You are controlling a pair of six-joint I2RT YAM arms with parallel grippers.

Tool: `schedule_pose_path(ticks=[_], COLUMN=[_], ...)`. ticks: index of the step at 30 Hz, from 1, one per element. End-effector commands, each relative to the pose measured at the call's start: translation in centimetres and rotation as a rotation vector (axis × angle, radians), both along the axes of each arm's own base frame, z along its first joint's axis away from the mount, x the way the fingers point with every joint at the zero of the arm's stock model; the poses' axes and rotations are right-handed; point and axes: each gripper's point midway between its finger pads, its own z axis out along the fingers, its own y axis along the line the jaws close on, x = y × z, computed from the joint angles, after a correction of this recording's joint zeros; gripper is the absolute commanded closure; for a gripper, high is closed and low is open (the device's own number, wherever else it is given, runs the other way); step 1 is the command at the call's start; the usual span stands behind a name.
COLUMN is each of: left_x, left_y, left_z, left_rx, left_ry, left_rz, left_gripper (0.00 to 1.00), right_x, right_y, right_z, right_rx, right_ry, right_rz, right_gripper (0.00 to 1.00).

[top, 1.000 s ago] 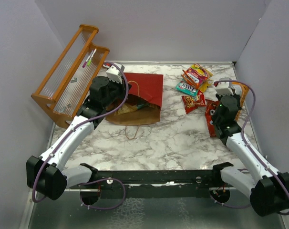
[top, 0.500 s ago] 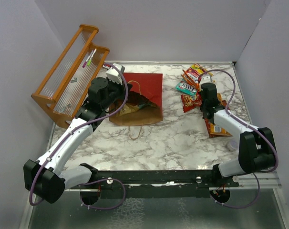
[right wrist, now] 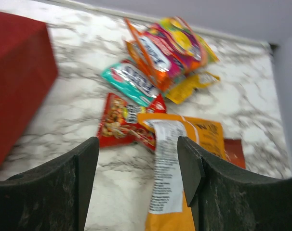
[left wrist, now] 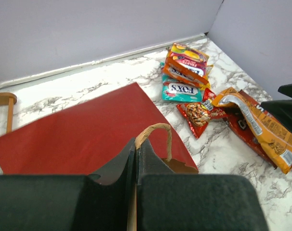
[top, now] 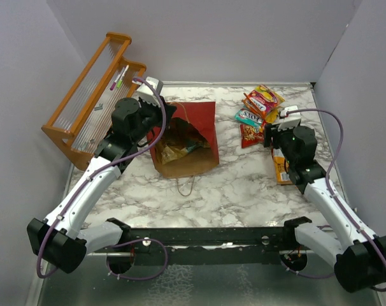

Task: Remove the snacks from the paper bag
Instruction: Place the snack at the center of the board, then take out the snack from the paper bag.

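A: What differs from half a second ago?

B: Right claw [right wrist: 138, 156] still hovers at the pile, spread wide, empty; the tan-gold crinkly bag [right wrist: 167, 192] lies on the marble desk [top: 231, 191]; left claw [left wrist: 136, 156] pinches the tall red paper bag [top: 202, 118], now tilted; packets [top: 178, 152] remain inside, so the work is unfinished.

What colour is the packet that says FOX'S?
The FOX'S packet is teal, clearest in the left wrist view.

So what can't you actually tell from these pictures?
1. How many snacks lie in the paper bag: the top view shows only a dim glimpse through its mouth; its own wall covers the rest.
2. The red packet, right wrist view: mostly covered by the tan-gold bag.
3. Small print on that bag: blurred.
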Motion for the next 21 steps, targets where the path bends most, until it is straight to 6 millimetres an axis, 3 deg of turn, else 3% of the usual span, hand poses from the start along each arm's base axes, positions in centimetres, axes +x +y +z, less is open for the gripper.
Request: schedule_pose_path(ticks=[1,7,12,16,19,21], left_x=[-1.0,-0.5,0.0,0.2,0.3,0.3], left_y=[-0.2,0.2,0.9,1.5,2.0,2.2], left_z=[5.0,6.4,6.7,6.1,5.3,4.9], left_rx=[-0.068,-0.049,-0.022,-0.004,0.018,0.032], left_ry=[-0.078,-0.110,-0.138,-0.155,-0.152,-0.151], left_rz=[-0.019,0.005,0.043,0.075,0.093,0.101], left_gripper=[1.00,1.00,1.00,1.00,1.00,1.00], right_x=[-2.7,-8.3,-13.8,-16.5,-16.3,-15.2], right_y=[7.2,14.0,18.7,22.7,25.5,26.9], right_z=[2.8,7.6,9.0,8.0,6.1,3.6], right_rx=[0.049,0.062,-0.155,-0.360,-0.552,-0.720], right_ry=[-0.056,-0.233,-0.443,-0.523,-0.517,-0.477], right_rz=[0.450,0.919,1.275,1.459,1.491,1.515], right_gripper=[0.34,0.34,0.34,0.33,0.34,0.36])
